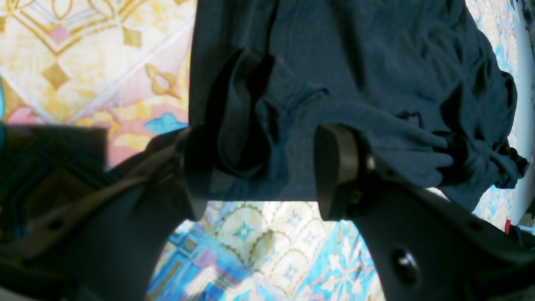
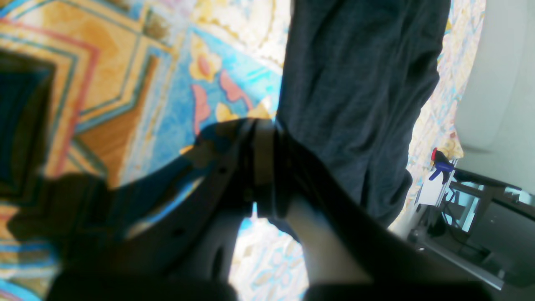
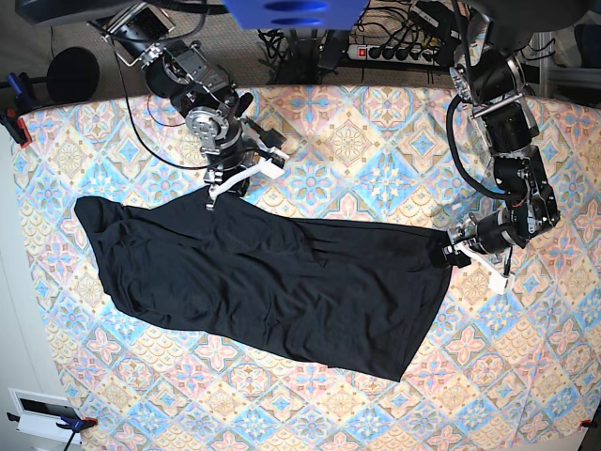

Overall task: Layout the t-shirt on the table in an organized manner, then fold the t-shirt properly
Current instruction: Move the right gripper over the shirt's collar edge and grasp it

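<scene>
The left gripper sits at 3 o'clock in the base view, its arm bent down from the far edge. Its jaws stand apart astride the shirt's edge, with cloth bunched between the dark, blunt fingers; a firm grip cannot be told. The right gripper is at 11 o'clock, wrist pointed down at the shirt's far edge. Its jaws are pressed together on a pinch of cloth, the pads meeting with no gap.

The shirt is plain black, thin and soft, with a fine knit that shows up close. It lies mostly flat across the middle of the counter, stretched from 9 o'clock to 3 o'clock in a long slanted shape, wider toward 5 o'clock. Shallow wrinkles run across it, and the end at 9 o'clock is rumpled. In the left wrist view the cloth gathers in thick folds beside the jaws.

The counter is covered in pastel tiles of blue, pink, peach and cream. At its near left corner lie cables and a white item.
</scene>
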Controlling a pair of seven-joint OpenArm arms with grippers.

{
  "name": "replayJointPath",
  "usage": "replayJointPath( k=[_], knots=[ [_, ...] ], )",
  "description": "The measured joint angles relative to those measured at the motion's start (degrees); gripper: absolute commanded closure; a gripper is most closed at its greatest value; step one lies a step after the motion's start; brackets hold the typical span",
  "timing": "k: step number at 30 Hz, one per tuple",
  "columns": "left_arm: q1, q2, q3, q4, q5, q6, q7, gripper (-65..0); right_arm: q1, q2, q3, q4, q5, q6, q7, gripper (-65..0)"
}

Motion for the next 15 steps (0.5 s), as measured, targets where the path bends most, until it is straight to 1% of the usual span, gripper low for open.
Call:
replayJointPath(
  k=[1,4,10,15],
  knots=[
    [0.0,0.0,0.0,0.0,0.0,0.0,0.0,-36.4,0.2,0.2,0.0,0.0,0.0,0.0,-1.1,-0.2],
    [0.0,0.0,0.0,0.0,0.0,0.0,0.0,-36.4,0.1,0.6,1.2,0.0,-0.2,0.1,-1.9,-0.2],
    [0.0,0.0,0.0,0.0,0.0,0.0,0.0,-36.4,0.0,0.7,4.3,-0.1,0.0,0.6,-2.2,-0.2],
    [0.0,0.1,0.0,0.0,0.0,0.0,0.0,-36.4,0.0,1.0,4.7,0.1,0.0,0.7,-3.2,-0.5]
  ],
)
